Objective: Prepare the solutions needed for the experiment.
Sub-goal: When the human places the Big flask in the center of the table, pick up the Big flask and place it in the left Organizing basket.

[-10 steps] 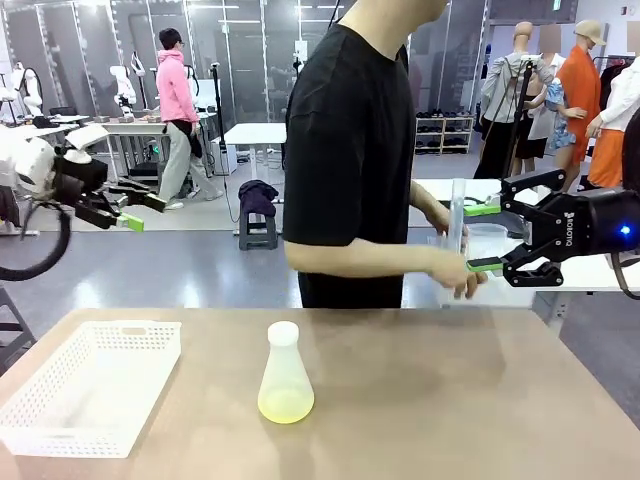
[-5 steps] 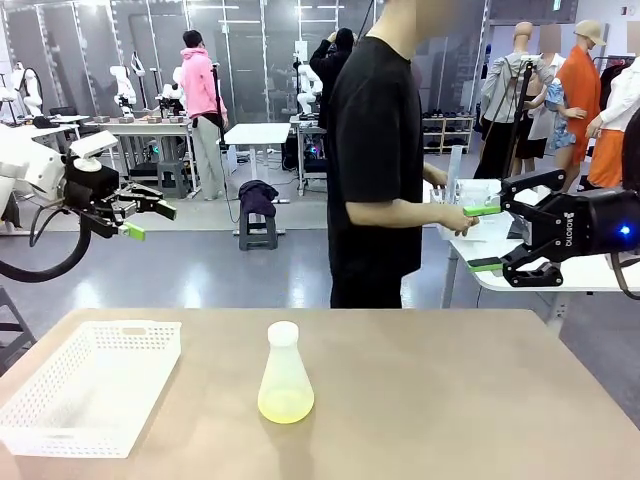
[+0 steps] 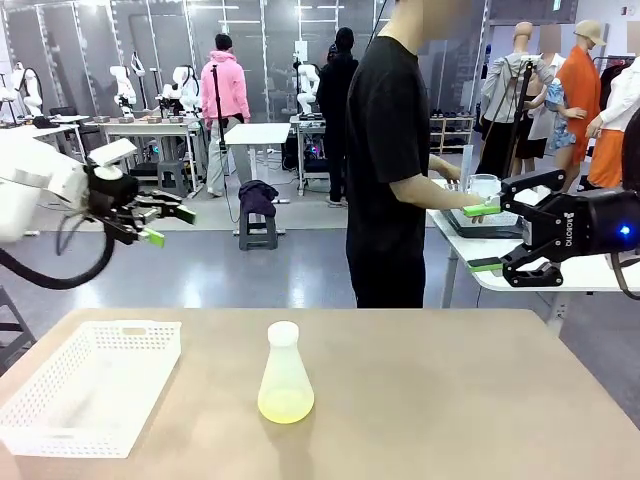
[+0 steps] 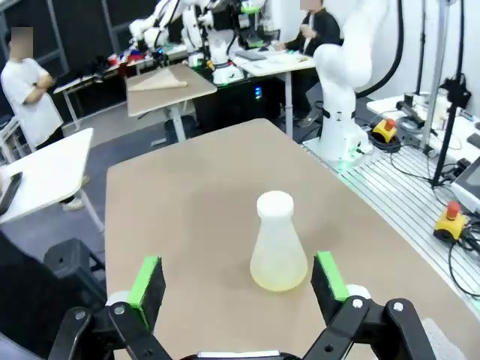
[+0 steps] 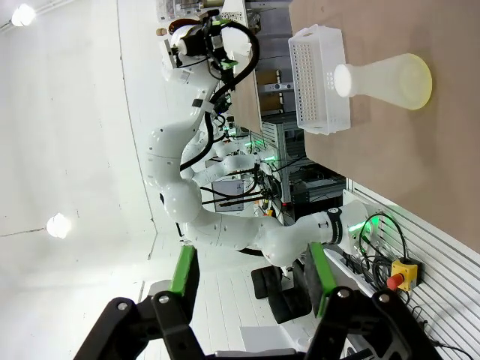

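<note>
Flask, frosted, conical, holds shallow yellow-green liquid.

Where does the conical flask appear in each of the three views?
Front view: conical flask stands mid-table, right of the white basket.
Left wrist view: centre, upright on the table.
Right wrist view: top right, sideways, next to the basket.
Shared landmark: the tan table.

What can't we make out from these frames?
- Front view: what the person's hand is handling on the side table; far off, partly behind the right pincer.
- Front view: white basket, left corner cut off by the edge.
- Every view: any markings on the flask; frosted, too small.
</note>
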Robot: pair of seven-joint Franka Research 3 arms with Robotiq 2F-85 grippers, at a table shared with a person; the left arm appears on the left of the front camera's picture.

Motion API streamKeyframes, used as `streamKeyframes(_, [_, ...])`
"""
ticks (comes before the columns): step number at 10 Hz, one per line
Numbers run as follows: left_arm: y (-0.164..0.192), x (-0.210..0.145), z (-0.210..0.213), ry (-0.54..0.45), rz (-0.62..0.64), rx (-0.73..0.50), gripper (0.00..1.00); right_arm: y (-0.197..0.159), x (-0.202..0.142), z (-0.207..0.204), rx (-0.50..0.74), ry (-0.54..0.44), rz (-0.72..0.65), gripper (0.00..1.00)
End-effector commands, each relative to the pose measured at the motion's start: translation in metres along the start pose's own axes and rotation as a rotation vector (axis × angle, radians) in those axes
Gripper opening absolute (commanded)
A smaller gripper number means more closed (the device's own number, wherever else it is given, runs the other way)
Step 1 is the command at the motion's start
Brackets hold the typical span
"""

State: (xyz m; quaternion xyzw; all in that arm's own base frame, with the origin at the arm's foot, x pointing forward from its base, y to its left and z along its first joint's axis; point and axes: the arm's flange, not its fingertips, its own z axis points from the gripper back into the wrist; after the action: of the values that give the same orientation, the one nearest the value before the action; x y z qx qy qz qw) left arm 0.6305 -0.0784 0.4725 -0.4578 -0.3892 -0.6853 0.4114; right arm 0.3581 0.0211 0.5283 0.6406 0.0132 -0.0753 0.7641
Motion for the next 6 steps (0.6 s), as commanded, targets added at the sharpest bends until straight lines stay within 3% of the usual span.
streamKeyframes(1, [0.023, -0.01, -0.02, -0.017, -0.072, -0.093, 1.0, 0.002, -0.001, 0.0, 0.006, -0.001, 0.007, 0.72])
streamKeyframes(6, [0.011, -0.025, -0.102, 0.035, -0.148, -0.345, 1.0, 0.002, -0.001, 0.0, 0.006, -0.001, 0.007, 0.72])
